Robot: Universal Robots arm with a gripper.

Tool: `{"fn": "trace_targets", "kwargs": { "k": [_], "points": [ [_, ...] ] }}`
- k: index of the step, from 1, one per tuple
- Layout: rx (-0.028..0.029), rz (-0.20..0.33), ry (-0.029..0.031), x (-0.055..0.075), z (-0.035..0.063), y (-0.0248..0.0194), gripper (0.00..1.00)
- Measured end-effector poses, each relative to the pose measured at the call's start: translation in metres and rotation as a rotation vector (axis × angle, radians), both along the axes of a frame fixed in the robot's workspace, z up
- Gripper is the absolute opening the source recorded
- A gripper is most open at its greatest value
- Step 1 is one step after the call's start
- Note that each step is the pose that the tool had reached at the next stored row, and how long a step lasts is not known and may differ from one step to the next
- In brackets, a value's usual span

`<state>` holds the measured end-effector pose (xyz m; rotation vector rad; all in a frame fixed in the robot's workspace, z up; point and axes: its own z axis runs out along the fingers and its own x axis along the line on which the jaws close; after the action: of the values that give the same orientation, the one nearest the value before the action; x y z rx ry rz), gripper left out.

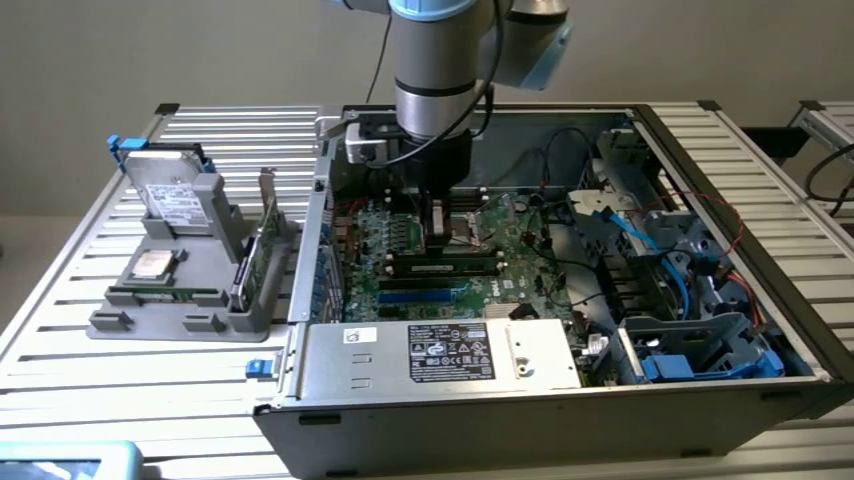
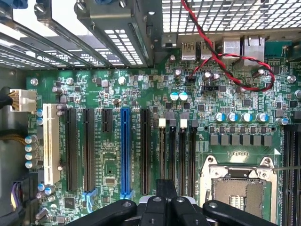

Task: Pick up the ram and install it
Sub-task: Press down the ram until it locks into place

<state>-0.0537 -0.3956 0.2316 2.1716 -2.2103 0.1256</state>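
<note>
My gripper (image 1: 434, 222) hangs low inside the open computer case, just above the motherboard (image 1: 534, 235). In the wrist view the gripper (image 2: 165, 200) sits over the near ends of the four narrow black memory slots (image 2: 177, 155), beside the CPU socket (image 2: 240, 188). In the exterior view those slots (image 1: 447, 268) lie directly in front of the gripper, and I cannot tell whether a stick sits in them. A thin green stick, apparently the ram (image 1: 166, 295), lies in the front of the grey fixture (image 1: 160, 325) to the exterior view's left of the case.
The fixture also holds a hard drive (image 1: 176, 195), a CPU chip (image 1: 151, 264) and an upright green card with a metal bracket (image 1: 267, 250). The power supply (image 1: 447, 352) fills the case front. Cables and blue drive bays (image 1: 694, 300) crowd the case on the exterior view's right.
</note>
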Motion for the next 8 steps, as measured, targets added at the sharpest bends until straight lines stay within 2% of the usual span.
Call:
{"fn": "trace_targets", "kwargs": {
  "k": [8],
  "points": [
    [-0.0001,0.0,-0.0003,0.0002,-0.0022,0.0001,0.11]
  ]
}}
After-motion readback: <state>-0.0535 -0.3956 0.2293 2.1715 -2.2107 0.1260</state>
